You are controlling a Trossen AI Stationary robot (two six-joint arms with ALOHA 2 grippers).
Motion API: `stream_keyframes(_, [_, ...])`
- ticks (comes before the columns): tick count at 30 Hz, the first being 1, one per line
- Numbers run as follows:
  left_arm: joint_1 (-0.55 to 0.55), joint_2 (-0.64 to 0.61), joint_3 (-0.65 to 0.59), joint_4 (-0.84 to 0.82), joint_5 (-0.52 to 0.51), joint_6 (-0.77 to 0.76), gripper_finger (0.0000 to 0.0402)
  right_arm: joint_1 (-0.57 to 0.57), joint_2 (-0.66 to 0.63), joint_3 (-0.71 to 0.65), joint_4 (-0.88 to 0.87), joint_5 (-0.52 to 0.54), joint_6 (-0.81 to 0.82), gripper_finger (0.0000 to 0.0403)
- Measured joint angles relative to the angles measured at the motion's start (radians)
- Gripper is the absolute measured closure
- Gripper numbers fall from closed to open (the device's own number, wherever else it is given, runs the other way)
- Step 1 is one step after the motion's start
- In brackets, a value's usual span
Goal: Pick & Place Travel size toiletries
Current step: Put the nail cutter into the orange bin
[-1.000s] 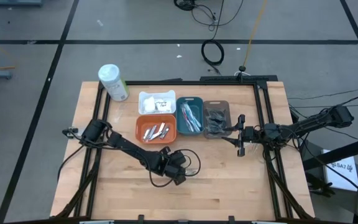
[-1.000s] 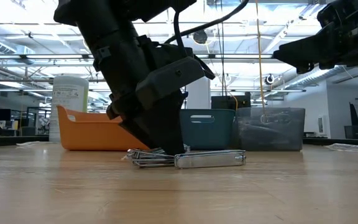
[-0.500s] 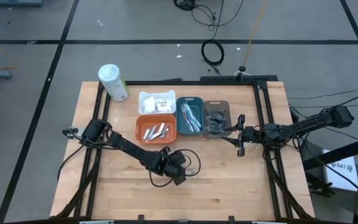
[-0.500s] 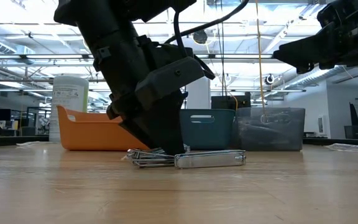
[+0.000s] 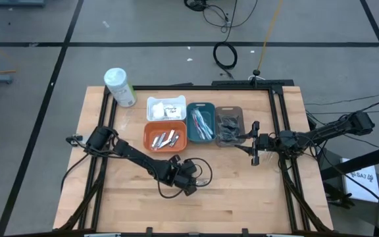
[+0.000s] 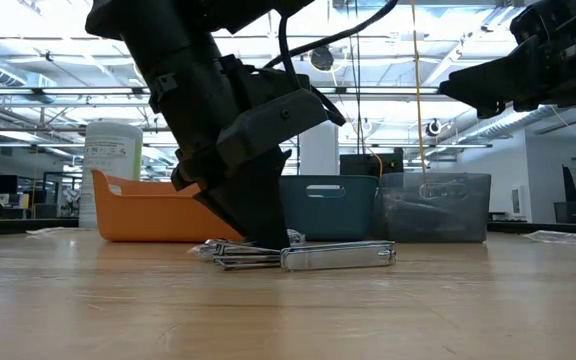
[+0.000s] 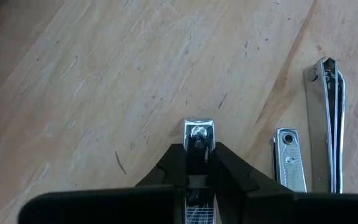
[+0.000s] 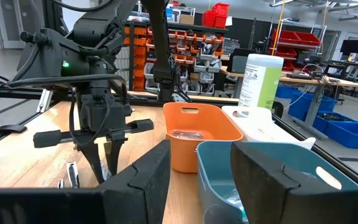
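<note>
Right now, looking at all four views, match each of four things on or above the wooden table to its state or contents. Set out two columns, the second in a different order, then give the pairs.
Things:
1. orange rectangular plastic tray
2. teal rectangular plastic tray
3. tall white cylindrical bottle with green label
4. left end effector

States:
A. stands at a corner of the wooden table
B. clamps one silvery metal nail clipper
C. holds several loose nail clippers
D. holds slim toothbrushes

Pairs: 1-C, 2-D, 3-A, 4-B

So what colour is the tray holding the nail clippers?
Orange tray, clearest in the high view, with silvery clippers inside.
</note>
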Motion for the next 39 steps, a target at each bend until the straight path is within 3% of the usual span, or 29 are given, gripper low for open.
stream_keyframes(7, [0.000,0.000,0.000,0.001,0.000,0.002,0.0348,0.000,0.000,0.000,0.000,0.000,0.000,0.0248])
stream_keyframes(17, [0.000,0.000,0.000,0.002,0.001,0.005,0.0363,0.000,0.000,0.000,0.000,0.000,0.000,0.0248])
stream_keyframes(23, [-0.003,-0.049,-0.006,-0.014,0.012,0.093,0.0354,0.000,0.000,0.000,0.000,0.000,0.000,0.0248])
stream_keyframes(31, [-0.042,-0.265,-0.003,-0.017,-0.130,0.230,0.0362,0.000,-0.001,0.000,0.000,0.000,0.000,0.0248])
stream_keyframes(36, [-0.128,-0.413,-0.003,-0.059,-0.290,0.310,0.0354,0.000,0.000,0.000,0.000,0.000,0.000,0.0248])
stream_keyframes(39, [-0.183,-0.477,-0.003,-0.055,-0.331,0.362,0.0363,0.000,0.000,0.000,-0.001,0.000,0.000,0.0248])
